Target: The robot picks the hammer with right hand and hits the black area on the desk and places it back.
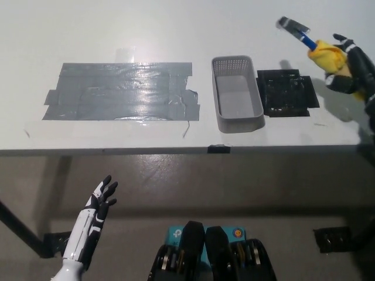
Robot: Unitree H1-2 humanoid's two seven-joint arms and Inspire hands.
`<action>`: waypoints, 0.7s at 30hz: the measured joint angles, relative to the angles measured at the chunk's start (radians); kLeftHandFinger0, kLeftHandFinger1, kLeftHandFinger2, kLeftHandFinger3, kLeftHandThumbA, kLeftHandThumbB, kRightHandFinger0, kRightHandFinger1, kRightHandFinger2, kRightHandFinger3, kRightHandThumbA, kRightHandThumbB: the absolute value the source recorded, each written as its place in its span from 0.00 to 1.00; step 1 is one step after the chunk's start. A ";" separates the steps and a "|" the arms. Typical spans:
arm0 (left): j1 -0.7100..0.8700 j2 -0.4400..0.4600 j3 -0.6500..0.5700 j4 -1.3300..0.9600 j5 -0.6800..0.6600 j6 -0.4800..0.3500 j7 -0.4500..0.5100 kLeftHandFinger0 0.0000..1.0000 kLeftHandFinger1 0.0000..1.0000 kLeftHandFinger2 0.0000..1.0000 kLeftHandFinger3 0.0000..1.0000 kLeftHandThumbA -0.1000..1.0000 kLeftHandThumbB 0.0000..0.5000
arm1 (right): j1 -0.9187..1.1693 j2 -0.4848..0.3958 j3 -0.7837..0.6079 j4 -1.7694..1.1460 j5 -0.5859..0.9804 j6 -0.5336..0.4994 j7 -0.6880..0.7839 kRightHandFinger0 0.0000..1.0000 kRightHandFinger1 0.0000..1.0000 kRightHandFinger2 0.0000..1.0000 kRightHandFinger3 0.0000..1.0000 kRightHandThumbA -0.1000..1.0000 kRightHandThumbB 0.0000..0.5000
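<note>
My right hand (351,64) is clamped on the hammer's (310,42) yellow grip, head raised above and beyond the black area (287,92). Swinging off-line could clip the grey basket (235,93) just beside that patch. The counter (176,35) offers open room beyond. My left hand (96,208) rests below its edge, fingers apart.

Bright, even light is falling from above onto the white tabletop (117,23), washing its far part almost to plain white. Glare is streaking across the grey tape patch (120,91), strongest just right of its middle. The basket (236,94) is casting only a faint shadow, while the floor below is lying dimmer. The hammer (300,33) is showing motion blur at its head; the rest is staying reasonably sharp.
</note>
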 measured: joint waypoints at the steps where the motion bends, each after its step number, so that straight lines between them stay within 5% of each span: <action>1: 0.000 0.000 0.000 0.000 0.000 0.000 0.000 0.89 0.98 0.95 1.00 1.00 0.10 | 0.000 -0.009 0.002 0.000 0.003 0.007 0.015 0.12 0.60 0.90 1.00 0.00 0.25; 13: 0.000 0.000 0.000 0.000 0.000 0.002 0.000 0.85 0.93 0.92 1.00 1.00 0.02 | 0.000 -0.113 0.076 -0.004 0.031 0.115 0.292 0.11 0.57 0.86 0.99 0.00 0.19; 21: -0.002 0.002 0.000 0.001 0.006 0.002 0.000 0.81 0.87 0.82 1.00 1.00 0.05 | -0.020 -0.149 0.126 -0.035 0.058 0.161 0.477 0.11 0.57 0.89 0.92 0.00 0.24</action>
